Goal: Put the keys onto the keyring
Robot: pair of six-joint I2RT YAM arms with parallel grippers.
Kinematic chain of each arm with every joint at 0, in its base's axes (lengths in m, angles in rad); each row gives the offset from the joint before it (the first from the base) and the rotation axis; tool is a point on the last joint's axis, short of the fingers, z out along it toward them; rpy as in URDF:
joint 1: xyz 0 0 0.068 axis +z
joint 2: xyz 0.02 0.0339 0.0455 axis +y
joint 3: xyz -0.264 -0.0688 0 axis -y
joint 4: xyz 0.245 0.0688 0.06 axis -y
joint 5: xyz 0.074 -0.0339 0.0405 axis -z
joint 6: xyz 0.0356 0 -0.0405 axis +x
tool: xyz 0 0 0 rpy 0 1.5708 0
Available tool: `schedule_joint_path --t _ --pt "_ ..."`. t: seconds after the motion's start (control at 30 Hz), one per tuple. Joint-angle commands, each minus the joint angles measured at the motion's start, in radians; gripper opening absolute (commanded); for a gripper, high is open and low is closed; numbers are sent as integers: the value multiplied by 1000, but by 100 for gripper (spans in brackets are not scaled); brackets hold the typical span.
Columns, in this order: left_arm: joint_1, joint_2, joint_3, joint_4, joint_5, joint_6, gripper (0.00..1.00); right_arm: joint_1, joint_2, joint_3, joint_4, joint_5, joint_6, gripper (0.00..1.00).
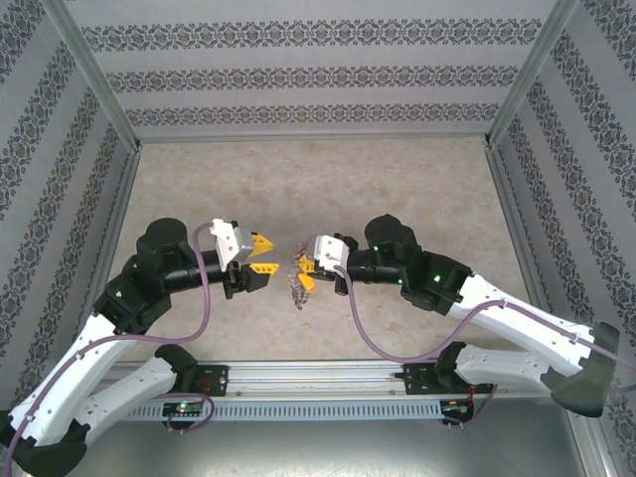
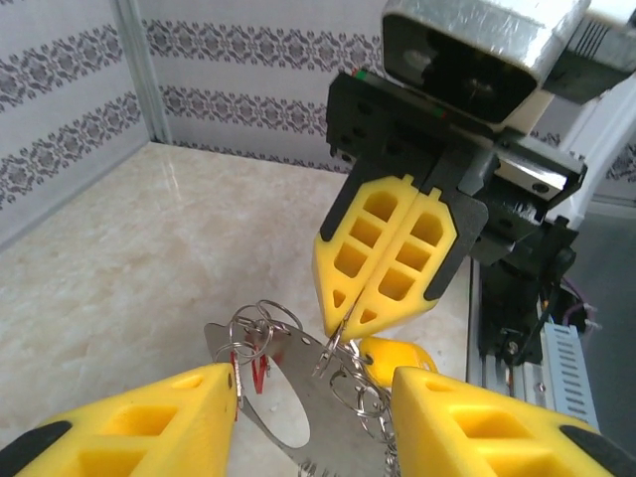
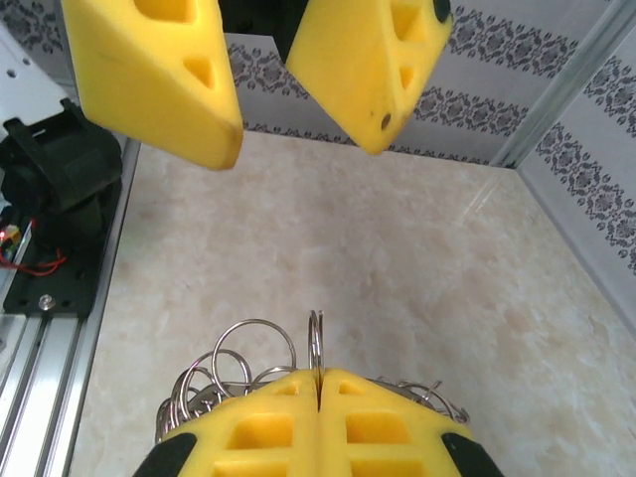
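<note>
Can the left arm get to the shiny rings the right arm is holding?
Probably yes. The left gripper is open and faces the keyring, which dangles from the shut right gripper just in front of it, with nothing between them.

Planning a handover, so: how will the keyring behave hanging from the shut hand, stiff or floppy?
Probably floppy: the keyring is a bunch of loose linked rings dangling below the right hand, so it should sag and swing. Likely slippery too, since only thin bare wire is pinched between the tips.
</note>
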State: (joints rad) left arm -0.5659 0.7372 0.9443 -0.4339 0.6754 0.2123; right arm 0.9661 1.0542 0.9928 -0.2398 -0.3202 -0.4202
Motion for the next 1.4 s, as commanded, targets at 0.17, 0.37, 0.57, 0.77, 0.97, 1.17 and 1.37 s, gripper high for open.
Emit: schedule_joint_path --t 0.17,0.37,0.57,0.77,0.97,1.17,1.37 --pt "-33 128 168 -239 -81 239 47 12 7 73 -102 57 -4 0" --pt "-85 195 196 -247 -99 289 44 13 20 74 -131 70 6 0" --pt "-171 230 180 -228 -158 318 44 11 20 68 -130 58 12 0" --pt "-188 250 173 -216 -187 321 42 11 18 58 -116 33 16 0" --pt "-199 249 162 -202 -218 319 35 11 22 57 -105 9 24 0" --pt "-216 271 168 -220 -243 329 28 11 27 60 -99 -5 29 0" --pt "-221 277 164 -209 -238 329 23 11 27 59 -98 -9 29 0"
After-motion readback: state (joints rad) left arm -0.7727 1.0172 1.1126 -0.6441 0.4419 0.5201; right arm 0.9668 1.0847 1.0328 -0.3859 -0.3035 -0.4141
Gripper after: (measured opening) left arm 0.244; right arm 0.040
